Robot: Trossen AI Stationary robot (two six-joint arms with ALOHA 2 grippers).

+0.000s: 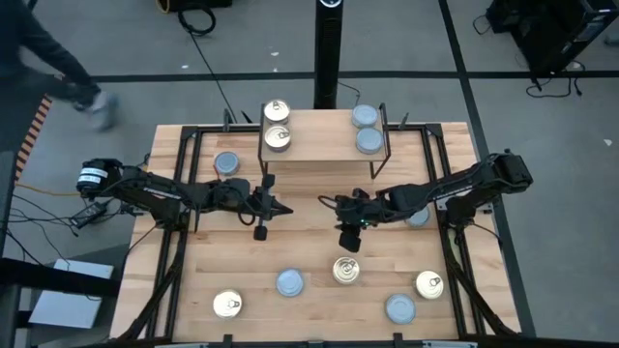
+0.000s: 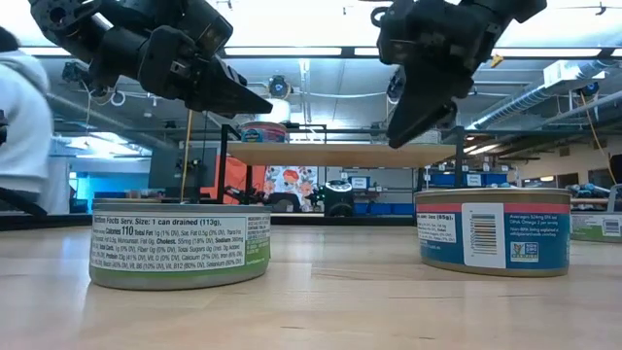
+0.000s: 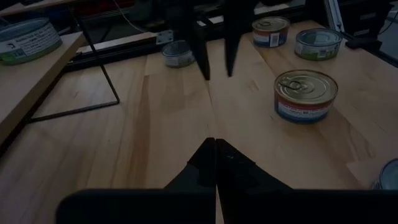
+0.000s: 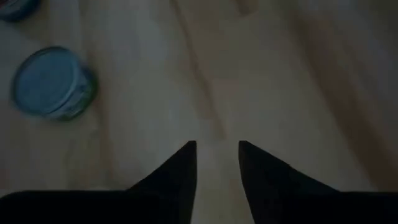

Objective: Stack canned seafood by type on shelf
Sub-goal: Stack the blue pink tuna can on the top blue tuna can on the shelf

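Lying flat, lids up, are all the tins: two gold-topped tins point(image 1: 277, 124) at the left end of the shelf point(image 1: 319, 150), two blue-grey tins point(image 1: 367, 129) at its right end, each pair running front to back. The shelf's long axis follows the table's point(image 1: 309, 208) far edge. Five more tins point(image 1: 345, 271) sit loose near the front edge; one point(image 1: 226, 164) sits left of the shelf. Left gripper point(image 1: 282, 208), pressed together, hovers mid-table. Right gripper point(image 1: 327, 201), fingers spread and holding nothing, faces it.

Bare slatted wooden tabletop point(image 1: 300, 237) lies open between my grippers; the raised light-wood shelf point(image 1: 324, 155) on black legs blocks beyond.
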